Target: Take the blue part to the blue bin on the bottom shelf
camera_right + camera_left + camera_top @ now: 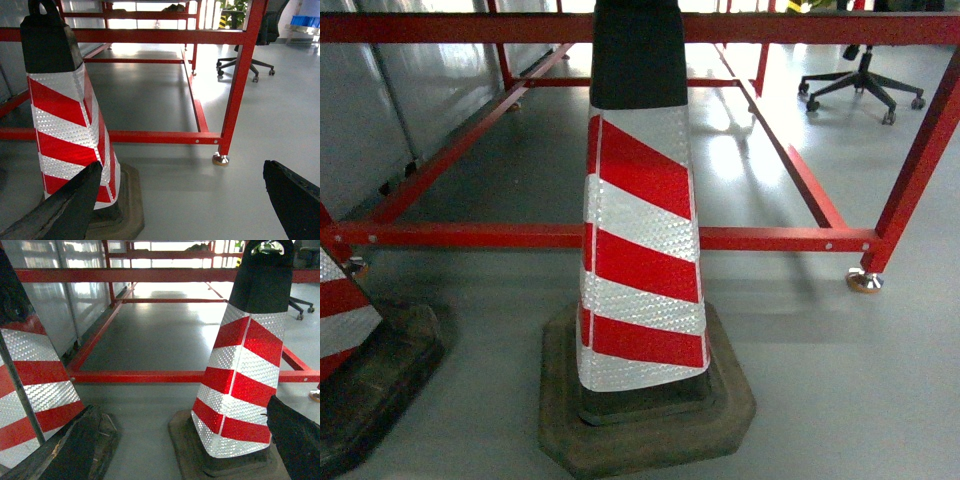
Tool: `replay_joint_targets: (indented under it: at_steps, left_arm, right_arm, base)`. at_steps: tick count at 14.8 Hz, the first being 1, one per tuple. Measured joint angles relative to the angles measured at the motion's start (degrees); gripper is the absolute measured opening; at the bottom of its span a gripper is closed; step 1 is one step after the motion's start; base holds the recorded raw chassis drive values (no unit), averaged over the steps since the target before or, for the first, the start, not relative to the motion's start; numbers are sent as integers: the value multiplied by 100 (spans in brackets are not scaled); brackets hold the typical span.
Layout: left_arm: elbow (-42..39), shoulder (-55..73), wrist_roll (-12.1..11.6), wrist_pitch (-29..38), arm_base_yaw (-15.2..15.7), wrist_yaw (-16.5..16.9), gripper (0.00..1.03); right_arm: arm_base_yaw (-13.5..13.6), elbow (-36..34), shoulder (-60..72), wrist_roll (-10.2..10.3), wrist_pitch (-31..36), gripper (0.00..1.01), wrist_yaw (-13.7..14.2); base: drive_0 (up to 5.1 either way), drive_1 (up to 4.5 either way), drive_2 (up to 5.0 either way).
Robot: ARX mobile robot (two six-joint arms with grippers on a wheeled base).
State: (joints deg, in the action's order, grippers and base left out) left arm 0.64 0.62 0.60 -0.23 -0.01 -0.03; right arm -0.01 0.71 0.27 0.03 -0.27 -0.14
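The blue part and the bottom shelf are both out of view. My left gripper (181,407) is open over the grey floor. Its dark fingers (65,455) sit at the lower corners of the left wrist view with nothing between them. My right gripper (181,165) is open too, its fingers (295,200) wide apart above bare floor. Neither gripper shows in the head view.
A red-and-white traffic cone (640,250) on a black rubber base stands right in front, with a second cone (30,385) to its left. Behind them runs a low red steel frame (770,238) on a levelling foot (220,160). An office chair (860,85) stands far right.
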Motion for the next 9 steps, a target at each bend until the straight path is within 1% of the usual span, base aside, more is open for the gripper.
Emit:
replay_joint_targets:
  at_steps: [9]
  left_arm:
    - [0, 0, 0, 0, 0, 0, 98]
  right_arm:
    - [0, 0, 0, 0, 0, 98, 0]
  base:
    - [0, 0, 0]
